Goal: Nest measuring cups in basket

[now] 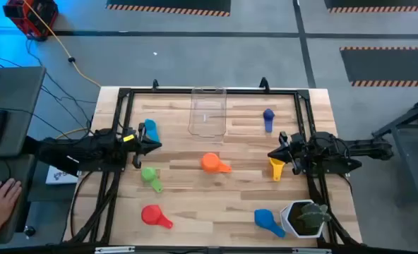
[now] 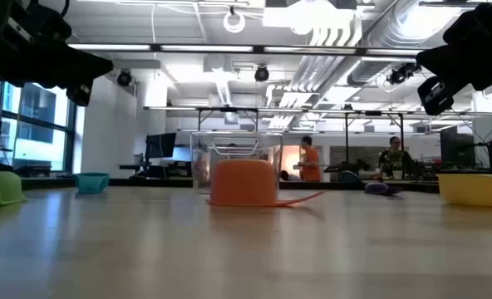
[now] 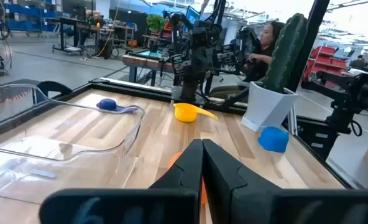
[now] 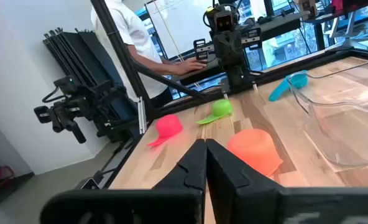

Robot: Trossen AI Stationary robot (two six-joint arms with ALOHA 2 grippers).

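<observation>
Measuring cups lie scattered over a pale wooden table (image 1: 216, 204) with a black frame around it, none of them in the basket. Nearest the front edge are the red cup (image 1: 154, 215) and a blue cup (image 1: 267, 219), the blue one just beside a white pot with a green plant (image 1: 304, 219). Farther in sit the green cup (image 1: 151, 176), the orange cup (image 1: 214, 164) mouth down at the middle, and the yellow cup (image 1: 277, 168). Beyond those, the light blue cup (image 1: 150, 130) lies near the left side and the purple-blue cup (image 1: 268, 118) near the right, with the clear rectangular basket (image 1: 207, 111) between them at the far edge (see-through, rounded corners). The left gripper (image 1: 154, 144) hovers over the table's left side, fingers pressed together on nothing; the right gripper (image 1: 275, 155) hangs just by the yellow cup, likewise closed and empty. Past the table lies a grey floor with striped mats; a person's hand (image 1: 2, 195) rests at a side desk.
</observation>
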